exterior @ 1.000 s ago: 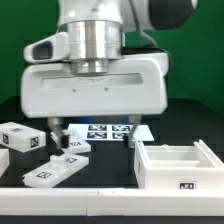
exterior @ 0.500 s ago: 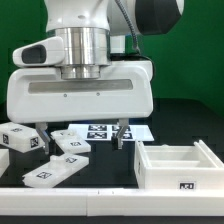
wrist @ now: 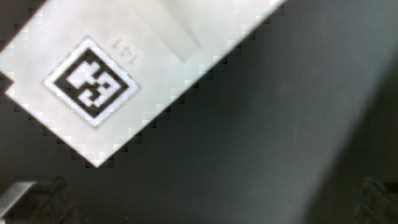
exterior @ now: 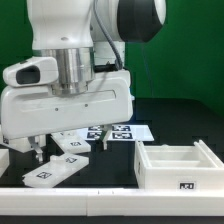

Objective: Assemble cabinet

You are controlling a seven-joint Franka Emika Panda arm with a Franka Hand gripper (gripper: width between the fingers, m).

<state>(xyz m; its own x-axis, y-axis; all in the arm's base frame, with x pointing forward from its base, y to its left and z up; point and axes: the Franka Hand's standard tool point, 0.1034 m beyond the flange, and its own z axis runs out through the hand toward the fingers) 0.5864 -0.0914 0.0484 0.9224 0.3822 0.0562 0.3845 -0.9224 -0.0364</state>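
Note:
The cabinet (exterior: pixel 175 165) is the open white box with a tag on its front, standing at the exterior view's right. My gripper (exterior: pixel 70 148) hangs open and empty over the loose white tagged panels at the exterior view's left, well apart from the cabinet. One finger (exterior: pixel 38 150) is just above the long panel (exterior: pixel 52 172). The other finger (exterior: pixel 103 143) is beside a smaller panel (exterior: pixel 72 145). In the wrist view a white tagged panel (wrist: pixel 107 80) lies off to one side, and only dark table shows between the fingertips of the gripper (wrist: pixel 199 205).
The marker board (exterior: pixel 120 132) lies flat behind the fingers. Another white tagged block (exterior: pixel 3 160) shows at the left edge, mostly hidden by the hand. A white rail (exterior: pixel 110 195) runs along the front.
The arm has moved steadily toward the exterior view's left, away from the cabinet. The gripper stays open and empty; the parts have not moved.

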